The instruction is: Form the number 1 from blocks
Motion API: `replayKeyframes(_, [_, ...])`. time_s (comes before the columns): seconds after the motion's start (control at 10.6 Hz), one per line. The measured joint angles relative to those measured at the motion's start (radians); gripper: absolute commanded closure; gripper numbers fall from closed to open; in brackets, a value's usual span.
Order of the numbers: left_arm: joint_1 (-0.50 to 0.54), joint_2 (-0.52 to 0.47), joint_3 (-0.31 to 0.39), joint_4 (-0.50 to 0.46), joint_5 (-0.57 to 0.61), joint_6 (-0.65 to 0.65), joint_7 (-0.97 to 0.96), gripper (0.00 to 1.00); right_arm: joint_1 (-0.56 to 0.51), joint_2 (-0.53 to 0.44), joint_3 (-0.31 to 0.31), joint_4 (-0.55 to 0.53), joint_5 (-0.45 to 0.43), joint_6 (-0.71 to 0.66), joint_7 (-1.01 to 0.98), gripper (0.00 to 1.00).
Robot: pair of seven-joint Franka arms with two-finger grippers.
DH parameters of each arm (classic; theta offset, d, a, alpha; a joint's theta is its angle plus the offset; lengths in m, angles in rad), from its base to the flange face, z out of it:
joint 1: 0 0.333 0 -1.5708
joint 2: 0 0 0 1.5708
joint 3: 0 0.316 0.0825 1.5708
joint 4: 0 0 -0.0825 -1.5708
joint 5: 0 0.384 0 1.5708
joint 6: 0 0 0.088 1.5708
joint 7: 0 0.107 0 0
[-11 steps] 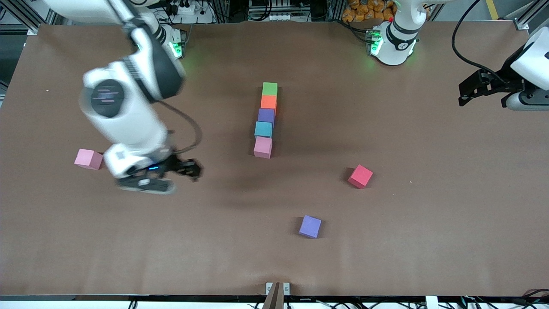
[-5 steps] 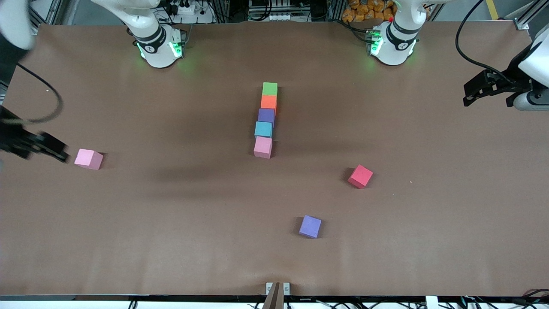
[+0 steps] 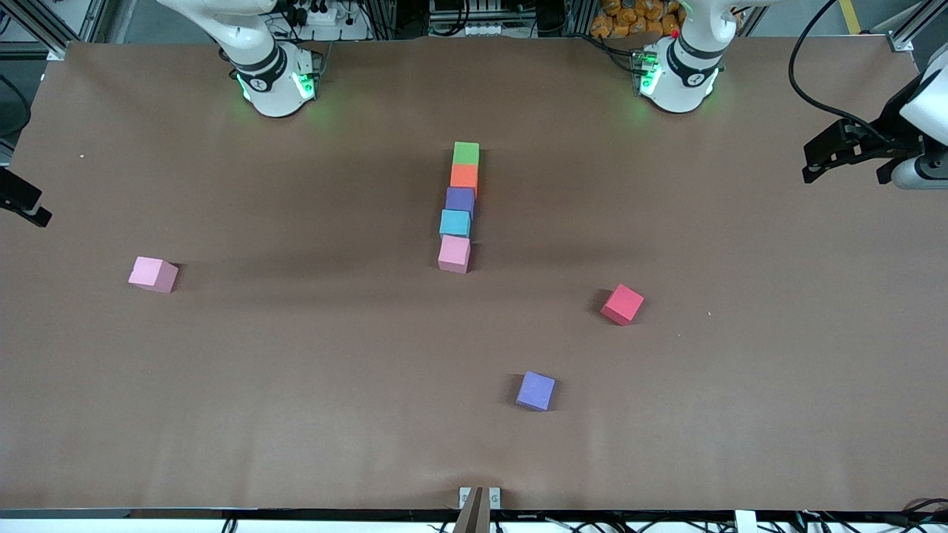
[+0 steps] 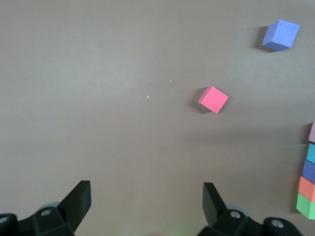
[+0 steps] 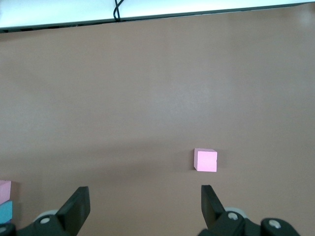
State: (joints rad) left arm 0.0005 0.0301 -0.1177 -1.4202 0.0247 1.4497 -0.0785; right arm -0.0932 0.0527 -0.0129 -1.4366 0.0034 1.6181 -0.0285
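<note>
Five blocks lie touching in a straight column at the table's middle: green (image 3: 466, 153) nearest the bases, then orange (image 3: 464, 176), purple (image 3: 460, 200), light blue (image 3: 455, 222) and pink (image 3: 453, 253). A loose pink block (image 3: 152, 274) (image 5: 205, 160) lies toward the right arm's end. A red block (image 3: 622, 303) (image 4: 213, 99) and a second purple block (image 3: 535, 390) (image 4: 280, 35) lie nearer the front camera. My left gripper (image 3: 844, 166) (image 4: 146, 201) hangs open over the left arm's end. My right gripper (image 3: 22, 203) (image 5: 143, 205) is open and empty at the right arm's table edge.
The brown table (image 3: 296, 370) carries only the blocks. A small metal bracket (image 3: 479, 497) sits at the table's front edge. Both arm bases (image 3: 270, 78) (image 3: 678, 74) stand along the back edge.
My right arm swung from over the table beside the loose pink block out to the table's edge at its own end. The left gripper drifted slightly outward. No block moved.
</note>
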Motion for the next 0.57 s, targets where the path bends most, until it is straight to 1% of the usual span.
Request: replayKeyframes(0.57, [0.000, 0.000, 0.000, 0.000, 0.000, 0.000, 0.000, 0.00, 0.002, -0.031, -0.005, -0.030, 0.000, -0.004, -0.039, 0.00])
